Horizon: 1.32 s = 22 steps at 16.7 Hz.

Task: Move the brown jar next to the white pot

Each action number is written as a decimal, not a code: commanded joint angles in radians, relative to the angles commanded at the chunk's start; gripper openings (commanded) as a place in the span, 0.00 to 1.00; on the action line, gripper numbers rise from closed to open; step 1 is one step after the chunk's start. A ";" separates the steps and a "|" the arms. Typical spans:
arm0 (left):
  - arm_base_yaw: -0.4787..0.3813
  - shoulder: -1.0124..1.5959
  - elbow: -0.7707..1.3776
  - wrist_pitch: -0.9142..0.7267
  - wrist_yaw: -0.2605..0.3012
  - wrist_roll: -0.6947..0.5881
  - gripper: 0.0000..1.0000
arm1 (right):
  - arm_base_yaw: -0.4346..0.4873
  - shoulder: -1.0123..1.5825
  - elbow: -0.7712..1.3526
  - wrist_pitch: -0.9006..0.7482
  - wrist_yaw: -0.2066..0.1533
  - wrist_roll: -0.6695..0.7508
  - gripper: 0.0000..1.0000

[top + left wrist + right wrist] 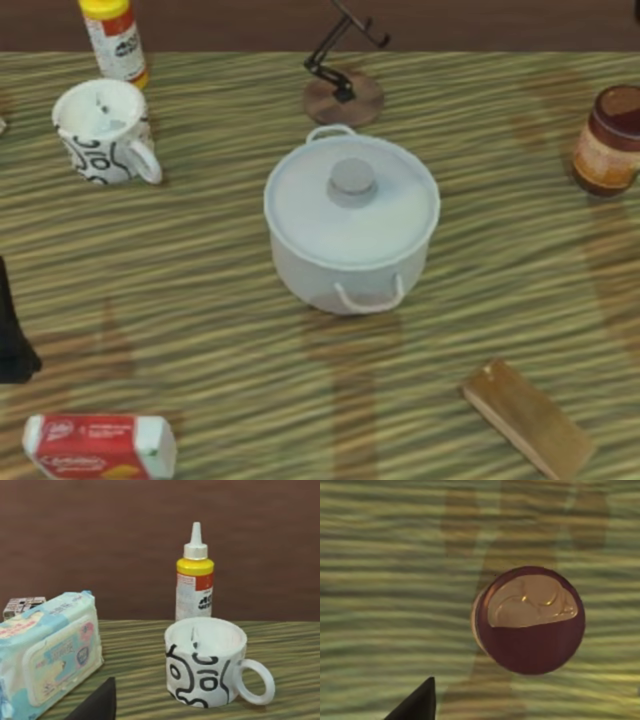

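Observation:
The brown jar [610, 140], with its maroon lid and tan label, stands upright at the table's far right edge. In the right wrist view the brown jar [529, 620] is seen from above. My right gripper [470, 712] hovers over it, open and holding nothing; only one dark fingertip [421, 702] shows, well apart from the jar. The white pot [350, 225], lidded with a grey knob, sits mid-table, far left of the jar. My left gripper [12, 345] is parked at the left edge, open and empty, with one fingertip [102, 702] showing.
A squiggle-patterned white mug [100, 130] and a yellow-capped bottle [113, 40] stand at the back left. A phone stand [343, 92] is behind the pot. A wooden block [527, 418] lies front right, a red packet [100, 445] front left. A wipes pack [47, 650] lies near the mug.

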 joint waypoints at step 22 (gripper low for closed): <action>0.000 0.000 0.000 0.000 0.000 0.000 1.00 | -0.003 0.744 0.783 -0.406 0.008 -0.097 1.00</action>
